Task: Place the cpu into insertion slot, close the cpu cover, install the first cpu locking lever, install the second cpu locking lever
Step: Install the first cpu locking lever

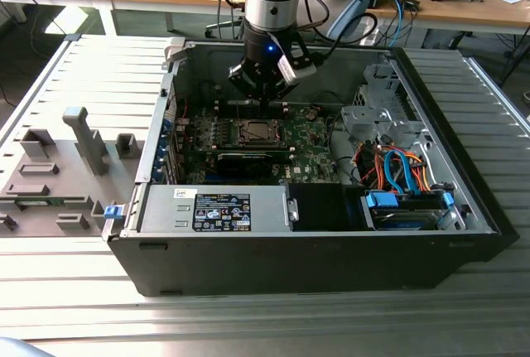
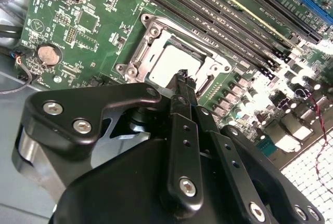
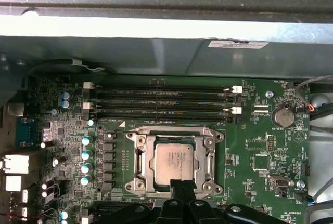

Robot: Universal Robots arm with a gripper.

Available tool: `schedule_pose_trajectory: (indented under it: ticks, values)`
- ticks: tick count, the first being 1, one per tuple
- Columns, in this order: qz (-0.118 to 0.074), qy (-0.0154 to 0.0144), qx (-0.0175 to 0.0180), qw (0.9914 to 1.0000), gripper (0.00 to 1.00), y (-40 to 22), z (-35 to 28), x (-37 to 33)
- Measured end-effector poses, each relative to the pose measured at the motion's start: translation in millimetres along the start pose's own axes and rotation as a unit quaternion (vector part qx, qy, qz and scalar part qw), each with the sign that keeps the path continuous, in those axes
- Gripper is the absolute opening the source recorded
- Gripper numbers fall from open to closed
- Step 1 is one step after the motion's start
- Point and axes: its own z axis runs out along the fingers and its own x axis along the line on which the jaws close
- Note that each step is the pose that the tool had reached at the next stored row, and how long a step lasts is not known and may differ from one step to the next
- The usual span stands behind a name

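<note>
From my remote station I see an open black computer case lying on a ribbed metal table, with the arm reaching down into it from above. The gripper hangs just over the green circuit board, near the back wall of the case.

In the first wrist view the cpu sits in the insertion slot, its dull silver top showing through the square window of the cpu cover, which lies flat over the socket. The second wrist view shows the same chip framed by the cover.

The gripper's black fingers are pressed together into a narrow tip, with nothing between them. That tip points at the edge of the socket frame; whether it touches the metal I cannot quite tell from these angles.

Long black memory slots run beside the socket. A round coin battery sits on the board well apart from it. A long black memory module stands on the near side of the socket in the exterior view.
</note>
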Motion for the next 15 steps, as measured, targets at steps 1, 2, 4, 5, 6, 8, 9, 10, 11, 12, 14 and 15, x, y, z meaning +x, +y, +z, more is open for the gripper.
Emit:
schedule_pose_trajectory:
  ticks: [1,2,4,5,6,8,9,10,11,12,14,15]
  values:
    - [-0.002,0.0000,0.0000,1.00000,0.11,0.0,0.0,0.0]
    - [-0.005,-0.0001,0.0000,0.99999,0.11,0.0,0.0,0.0]
    - [-0.013,-0.0002,-0.0001,0.99992,0.11,0.0,0.0,0.0]
    - [-0.017,-0.0002,-0.0001,0.99986,0.11,0.0,0.0,0.0]
    - [-0.023,-0.0003,-0.0002,0.99974,0.11,0.0,0.0,0.0]
    - [-0.026,-0.0004,-0.0002,0.99965,0.11,0.0,0.0,0.0]
    - [-0.027,-0.0004,-0.0002,0.99964,0.11,0.0,0.0,0.0]
    - [-0.027,-0.0004,-0.0002,0.99964,0.11,0.0,0.0,0.0]
    - [-0.027,-0.0004,-0.0002,0.99964,0.11,0.0,0.0,0.0]
    - [-0.027,-0.0004,-0.0002,0.99964,0.11,0.0,0.0,0.0]
    - [-0.027,-0.0004,-0.0002,0.99964,0.11,0.0,0.0,0.0]
    - [-0.027,-0.0004,-0.0005,0.99964,0.11,0.0,0.0,0.0]
